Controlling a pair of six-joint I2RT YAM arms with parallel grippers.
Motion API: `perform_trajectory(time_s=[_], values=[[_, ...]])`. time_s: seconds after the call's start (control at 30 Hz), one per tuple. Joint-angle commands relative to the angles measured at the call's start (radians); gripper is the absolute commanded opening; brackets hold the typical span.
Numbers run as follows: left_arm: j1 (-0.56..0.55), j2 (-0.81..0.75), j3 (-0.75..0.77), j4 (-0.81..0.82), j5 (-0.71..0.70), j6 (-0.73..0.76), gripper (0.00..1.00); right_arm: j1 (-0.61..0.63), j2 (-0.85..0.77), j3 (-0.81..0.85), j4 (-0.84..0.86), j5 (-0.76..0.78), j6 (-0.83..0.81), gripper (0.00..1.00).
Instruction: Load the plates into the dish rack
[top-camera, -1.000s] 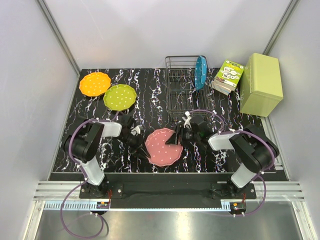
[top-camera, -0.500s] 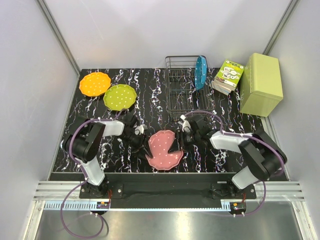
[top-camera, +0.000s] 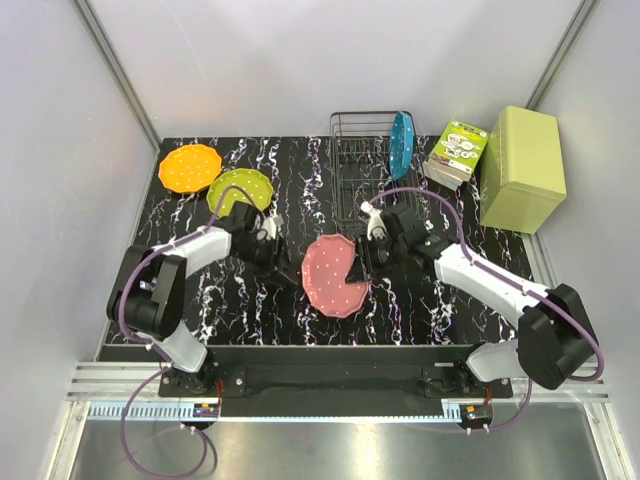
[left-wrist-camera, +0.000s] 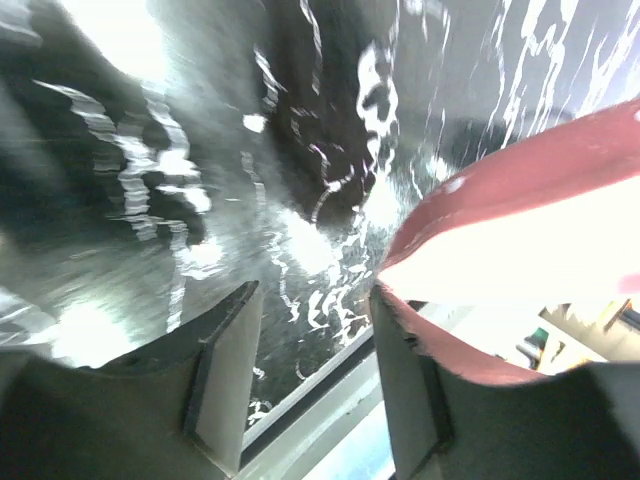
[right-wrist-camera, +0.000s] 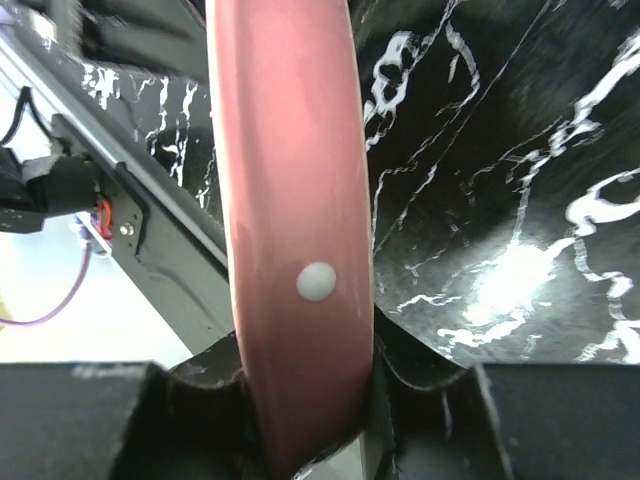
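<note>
Top external view: shows pink plate (top-camera: 332, 278) tilted over the middle of the marbled table (top-camera: 300, 170), in front of the dish rack (top-camera: 355, 190) and outside it; right edge covered by the right gripper (top-camera: 357, 266); impossible to tell whether the lower rim touches the table.

Right wrist view: shows both fingers pressed against the plate's rim, jaws clamped on it; rest of the plate cut off.

Left wrist view: blurred and washed by glare; shows left gripper (left-wrist-camera: 315, 300) with jaws apart, bare table between them, plate rim just beside one finger, contact unclear.

Top external view also shows blue plate (top-camera: 402, 145) upright in the rack; orange plate (top-camera: 187, 167) and yellow-green plate (top-camera: 240, 190) flat at far left, the latter partly hidden by the left arm.
</note>
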Motion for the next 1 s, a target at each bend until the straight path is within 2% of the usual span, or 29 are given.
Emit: perform_trajectory(time_s=[0.0, 0.03, 0.07, 0.1, 0.13, 0.17, 0.23, 0.3, 0.33, 0.4, 0.43, 0.5, 0.53, 0.6, 0.8, 0.83, 0.97], values=[[0.105, -0.141, 0.17, -0.141, -0.054, 0.113, 0.56, -0.018, -0.008, 0.292, -0.075, 0.019, -0.164, 0.0], [0.126, -0.167, 0.203, -0.167, -0.069, 0.13, 0.58, -0.018, 0.005, 0.342, -0.132, 0.028, -0.18, 0.0], [0.146, -0.228, 0.235, -0.191, -0.106, 0.158, 0.68, -0.02, 0.012, 0.392, -0.155, 0.045, -0.204, 0.0], [0.169, -0.259, 0.299, -0.195, -0.156, 0.173, 0.88, -0.017, 0.018, 0.493, -0.182, 0.06, -0.208, 0.0], [0.171, -0.285, 0.33, -0.196, -0.383, 0.184, 0.95, -0.02, 0.035, 0.541, -0.186, 0.082, -0.211, 0.0], [0.17, -0.334, 0.35, -0.164, -0.505, 0.179, 0.99, -0.018, 0.043, 0.589, -0.184, 0.137, -0.217, 0.0], [0.17, -0.359, 0.37, -0.115, -0.748, 0.201, 0.99, -0.017, 0.087, 0.725, -0.169, 0.218, -0.212, 0.0], [0.171, -0.347, 0.405, -0.076, -0.868, 0.199, 0.99, -0.018, 0.138, 0.825, -0.122, 0.39, -0.224, 0.0], [0.171, -0.335, 0.427, -0.081, -0.939, 0.195, 0.99, -0.018, 0.156, 0.848, -0.096, 0.559, -0.256, 0.0], [0.17, -0.303, 0.467, -0.101, -0.994, 0.175, 0.99, -0.018, 0.225, 0.903, 0.008, 0.774, -0.293, 0.0], [0.171, -0.306, 0.464, -0.099, -1.048, 0.152, 0.99, -0.02, 0.253, 0.922, 0.05, 0.944, -0.353, 0.0], [0.171, -0.341, 0.42, -0.06, -1.127, 0.118, 0.99, -0.023, 0.342, 0.971, 0.181, 1.045, -0.429, 0.0], [0.171, -0.359, 0.407, -0.049, -1.21, 0.08, 0.99, -0.024, 0.373, 0.988, 0.22, 1.124, -0.485, 0.0], [0.17, -0.368, 0.387, -0.05, -1.237, 0.067, 0.99, -0.029, 0.463, 1.055, 0.294, 1.188, -0.525, 0.0], [0.151, -0.419, 0.338, -0.05, -1.235, 0.026, 0.99, -0.089, 0.633, 1.239, 0.27, 1.274, -0.514, 0.0], [0.148, -0.427, 0.334, -0.05, -1.229, 0.028, 0.99, -0.096, 0.656, 1.27, 0.252, 1.329, -0.508, 0.0], [0.148, -0.434, 0.321, -0.043, -1.209, 0.031, 0.99, -0.132, 0.813, 1.509, 0.037, 1.363, -0.479, 0.0]])
